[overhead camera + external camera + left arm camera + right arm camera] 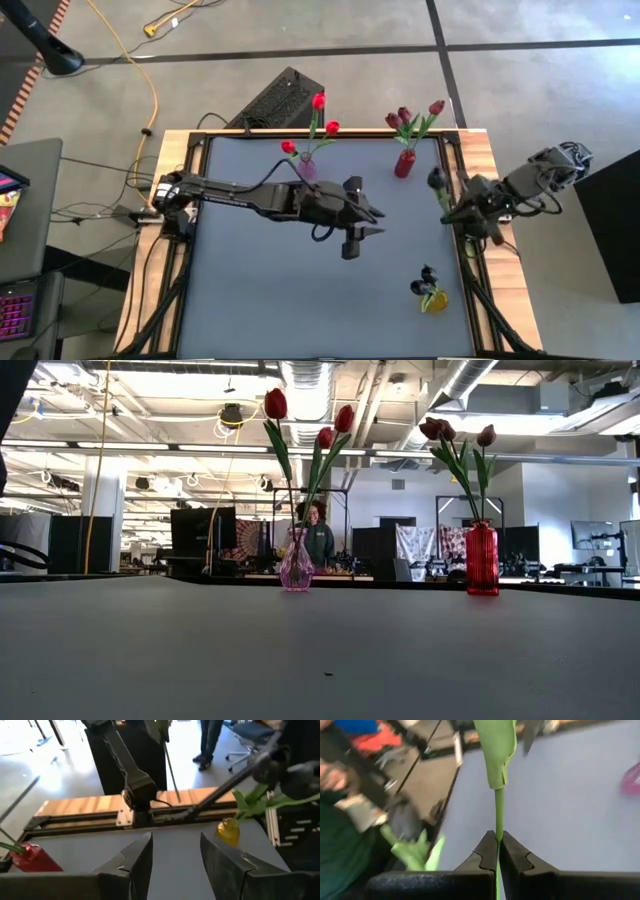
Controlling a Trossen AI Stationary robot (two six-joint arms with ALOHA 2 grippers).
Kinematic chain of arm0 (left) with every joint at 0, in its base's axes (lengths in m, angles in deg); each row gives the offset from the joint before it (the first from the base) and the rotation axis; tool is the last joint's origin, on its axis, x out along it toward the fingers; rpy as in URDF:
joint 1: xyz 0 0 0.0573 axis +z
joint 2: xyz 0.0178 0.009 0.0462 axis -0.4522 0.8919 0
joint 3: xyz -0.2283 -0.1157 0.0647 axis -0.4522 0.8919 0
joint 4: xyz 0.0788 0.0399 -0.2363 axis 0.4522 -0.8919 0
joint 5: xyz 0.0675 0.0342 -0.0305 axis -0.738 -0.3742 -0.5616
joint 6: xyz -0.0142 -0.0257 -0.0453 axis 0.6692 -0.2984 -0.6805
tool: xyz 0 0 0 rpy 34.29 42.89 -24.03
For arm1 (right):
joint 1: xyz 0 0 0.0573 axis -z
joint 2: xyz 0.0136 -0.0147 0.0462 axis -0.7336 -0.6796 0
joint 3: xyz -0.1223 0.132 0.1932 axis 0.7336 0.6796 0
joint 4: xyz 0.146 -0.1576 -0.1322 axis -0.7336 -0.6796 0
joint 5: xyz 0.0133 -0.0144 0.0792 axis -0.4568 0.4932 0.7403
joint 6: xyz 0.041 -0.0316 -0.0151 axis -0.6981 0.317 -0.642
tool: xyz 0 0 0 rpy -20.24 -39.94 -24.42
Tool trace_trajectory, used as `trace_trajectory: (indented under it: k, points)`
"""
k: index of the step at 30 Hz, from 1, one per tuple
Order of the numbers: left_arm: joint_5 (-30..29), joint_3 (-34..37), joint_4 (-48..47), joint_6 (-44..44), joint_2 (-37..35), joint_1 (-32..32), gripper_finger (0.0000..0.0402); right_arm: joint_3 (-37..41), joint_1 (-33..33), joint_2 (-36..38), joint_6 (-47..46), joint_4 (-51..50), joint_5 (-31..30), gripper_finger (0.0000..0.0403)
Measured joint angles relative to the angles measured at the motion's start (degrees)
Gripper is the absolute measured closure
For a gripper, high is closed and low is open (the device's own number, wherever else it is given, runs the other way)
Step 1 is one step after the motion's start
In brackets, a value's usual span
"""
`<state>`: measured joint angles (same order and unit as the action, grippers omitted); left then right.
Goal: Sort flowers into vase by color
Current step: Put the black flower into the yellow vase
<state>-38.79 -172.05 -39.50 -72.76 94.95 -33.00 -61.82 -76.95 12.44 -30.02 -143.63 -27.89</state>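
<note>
Right hand (497,851) at the table's (300,310) right edge, clamped on a dark flower's (436,179) thin stem; could twist or slip there. Left hand (176,862) mid-table, fingers apart, empty. Yellow vase (434,299) near. Far edge: pink vase (296,568), red vase (481,560), crowded above; open room between.

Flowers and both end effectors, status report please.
Left end effector open, empty, mid-table. Right end effector shut on dark flower stem at right edge. Yellow vase below it; path looks clear.
</note>
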Motion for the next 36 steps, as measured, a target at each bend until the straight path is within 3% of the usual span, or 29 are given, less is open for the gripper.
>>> trace_trajectory:
  k: [6,11,14,21,27,36]
  points:
    - [0.0,0.0,-2.8,0.0,0.0,-1.5,0.0256,0.0,-8.9,-0.3,-4.2,0.0,3.6,0.0375]
    - [0.0,0.0,-3.0,1.0,0.0,-3.1,0.0257,3.1,-20.8,-0.1,-3.8,11.5,1.9,0.0375]
    - [0.0,0.0,-3.5,1.1,0.0,-3.8,0.0258,7.6,-28.6,-1.0,-4.1,14.9,-2.4,0.0375]
    - [-0.4,0.0,-3.4,2.7,0.0,-4.3,0.0258,13.6,-43.9,-2.7,-5.5,18.8,-20.0,0.0375]
    - [-1.0,0.0,-3.5,1.5,0.0,-4.0,0.0258,15.4,-49.2,-4.1,-5.3,19.9,-29.4,0.0375]
    - [-1.2,0.0,-3.5,0.9,0.0,-4.0,0.0258,19.1,-52.2,-7.2,-4.7,25.0,-31.8,0.0375]
